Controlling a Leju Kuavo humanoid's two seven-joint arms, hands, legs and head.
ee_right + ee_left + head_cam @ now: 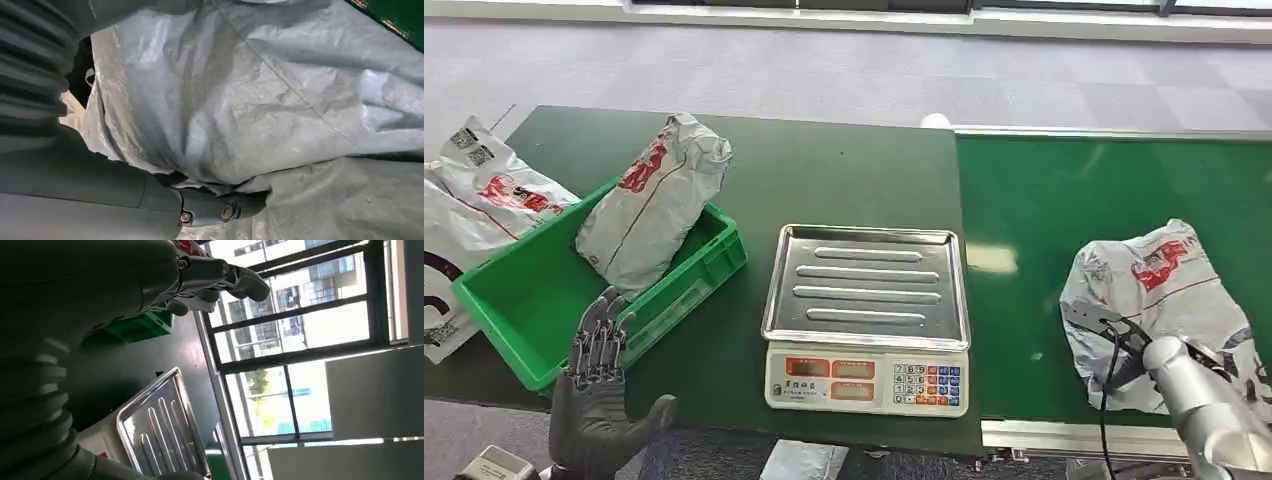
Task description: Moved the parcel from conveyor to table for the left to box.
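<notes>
A grey plastic parcel (1164, 290) with red print lies on the green conveyor belt (1044, 220) at the right. My right hand (1124, 345) is at its near left side. In the right wrist view my thumb (215, 207) is tucked into a fold of the parcel (260, 100), gripping the plastic; the fingers are hidden. My left hand (602, 390) hovers at the table's front edge, fingers spread and holding nothing, just in front of the green box (504, 300). A second grey parcel (649, 205) leans in that box.
A scale (867, 375) with a steel tray (867, 285) stands mid-table between box and conveyor. More grey parcels (474, 200) lie left of the box. The dark green table (824, 170) is bare behind the scale.
</notes>
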